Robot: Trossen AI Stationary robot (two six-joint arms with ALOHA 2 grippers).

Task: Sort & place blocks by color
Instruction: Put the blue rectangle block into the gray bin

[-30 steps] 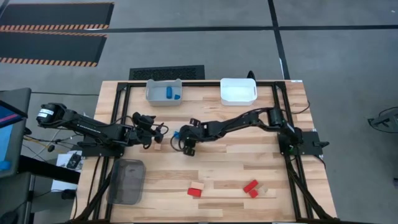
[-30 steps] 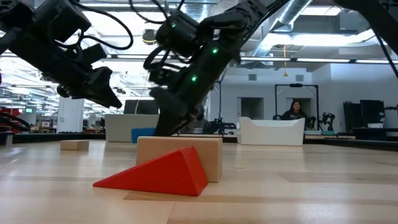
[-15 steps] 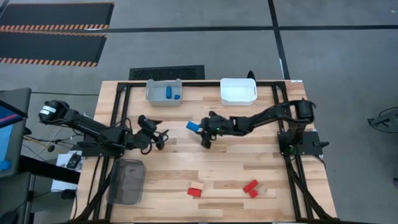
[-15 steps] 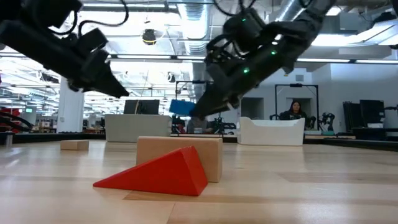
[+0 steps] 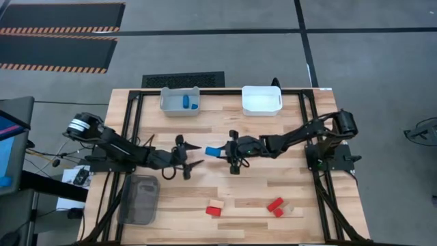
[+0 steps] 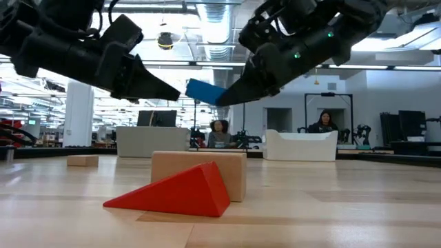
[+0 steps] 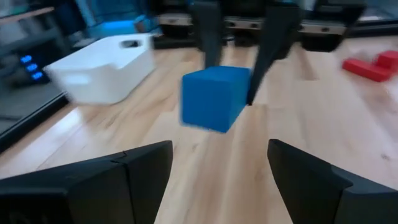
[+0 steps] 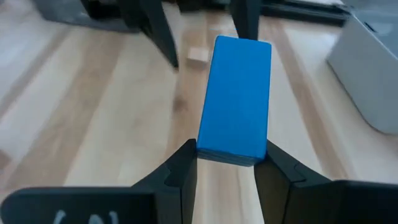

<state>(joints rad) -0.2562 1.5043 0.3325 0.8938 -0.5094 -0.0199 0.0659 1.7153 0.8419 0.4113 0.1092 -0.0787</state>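
The right jaws are clenched on a blue block, gripping one short end so that most of its length sticks out ahead of the fingertips. In the high view the block is held clear of the desk near the desk's middle, a little toward the far edge, and the low view shows it well above the wood. The left jaws stand spread wide and empty just beside it, the tips pointing at the block's free end, with a gap between them.

The block looks like painted wood: stiff, light, flat-faced, not likely to bruise or break. Its smooth paint could be a little slippery, and a grip at one end gives it leverage to pivot. A firmer hold would probably span the two broad flat faces nearer the middle; if the left jaws are to take it, the exposed end offers those same parallel faces.

Farther out, the grey bin at the desk's far edge already holds blue pieces, and the white bin sits beside it. A small tan block lies on the desk nearby. Red blocks and another red one rest near the near edge, and the dark mesh bin sits at the near left corner.
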